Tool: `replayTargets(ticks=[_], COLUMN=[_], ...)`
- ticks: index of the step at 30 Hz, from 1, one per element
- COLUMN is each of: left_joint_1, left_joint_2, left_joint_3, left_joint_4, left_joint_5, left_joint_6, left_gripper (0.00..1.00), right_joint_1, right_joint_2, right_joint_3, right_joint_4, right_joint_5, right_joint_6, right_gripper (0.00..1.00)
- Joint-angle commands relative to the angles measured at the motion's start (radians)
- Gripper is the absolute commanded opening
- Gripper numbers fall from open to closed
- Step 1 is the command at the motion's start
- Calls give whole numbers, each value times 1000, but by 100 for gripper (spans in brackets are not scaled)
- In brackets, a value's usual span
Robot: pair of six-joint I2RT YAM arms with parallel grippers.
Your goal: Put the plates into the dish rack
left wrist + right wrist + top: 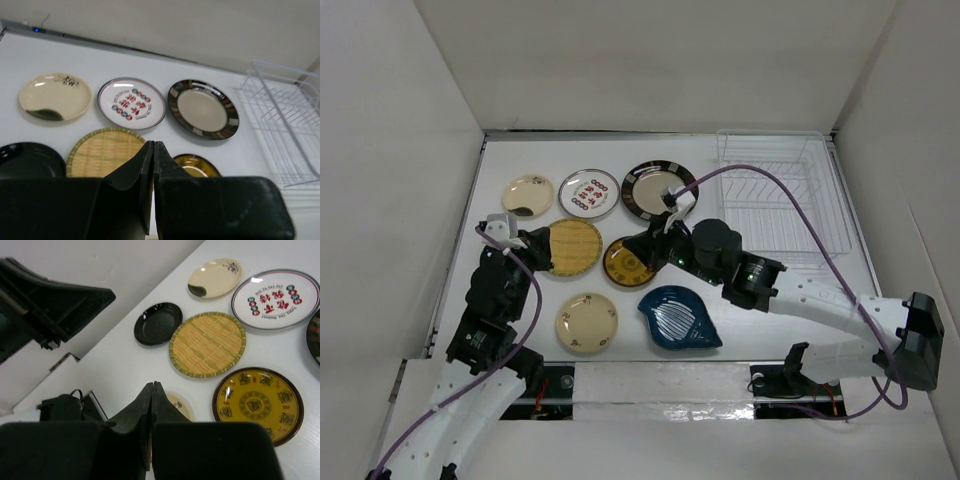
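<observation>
On the white table (620, 155), plates (586, 322) lie flat left of the dish rack (782, 200) at the far right; left gripper (153, 145) and right gripper (151, 386) hover above, fingers pressed together, holding nothing.

Woven yellow plate (574, 247), blue striped leaf dish (678, 318), red-marked white plate (589, 192), white wire rack (782, 192)
</observation>
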Motion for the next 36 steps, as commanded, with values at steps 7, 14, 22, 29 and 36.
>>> replayTargets(ticks=[7,14,22,29,36], left_joint_1=[5,5,5,5,5], left_joint_2=[47,64,76,33,44], left_joint_3=[19,11,11,7,11], left_joint_4=[13,34,50,59,59], left_joint_5=[-105,-58,4,36,79], left_joint_6=[20,33,33,29,27], left_gripper=[0,0,0,3,5], right_joint_1=[-112,-188,-345,-374,-383], right_joint_2=[149,304,361,452,554], right_joint_3=[-85,-35,-71,-52,-22], right_joint_4=[72,47,32,-78,-66], right_joint_5=[-275,-301,-258,-159,-218], right_joint_6=[16,22,81,102,130], right_gripper=[0,0,39,46,48])
